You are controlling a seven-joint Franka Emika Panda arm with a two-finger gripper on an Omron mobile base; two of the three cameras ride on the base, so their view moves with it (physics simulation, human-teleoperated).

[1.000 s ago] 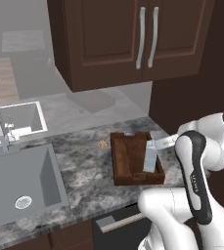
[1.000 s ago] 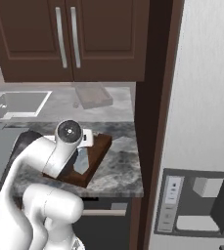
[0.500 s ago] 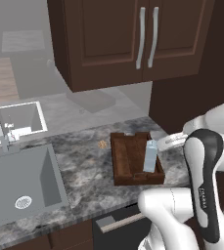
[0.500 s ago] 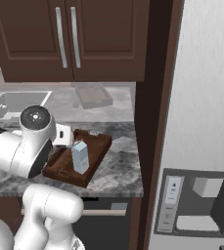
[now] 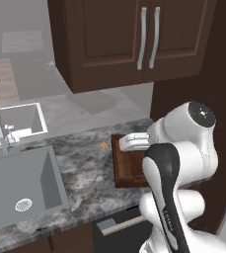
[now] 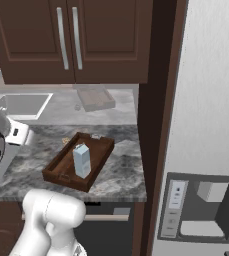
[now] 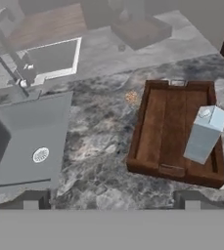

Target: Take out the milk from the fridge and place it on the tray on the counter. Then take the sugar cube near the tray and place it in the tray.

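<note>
In the hand view, going left to right: one grey rectangular sink basin with a round drain sits at nine o'clock, one pale faucet rising at ten o'clock behind it. One tiny tan-orange sugar cube lies on the grey mottled stone counter, just beside the tray's far left corner and apart from it, at about twelve o'clock from frame centre. One dark brown wooden rectangular tray with low raised sides lies right of centre, at three o'clock. One small pale blue-white milk carton with a gabled top stands upright inside the tray, toward its right side.

The two-finger gripper shows its two dark finger tips at six o'clock, spread wide with nothing between them, above the counter's near edge.

In the right base view, the tray with the carton rests on the counter; two dark brown cabinet doors hang at twelve o'clock, and one tall white-grey fridge with a dispenser recess stands at three o'clock.
</note>
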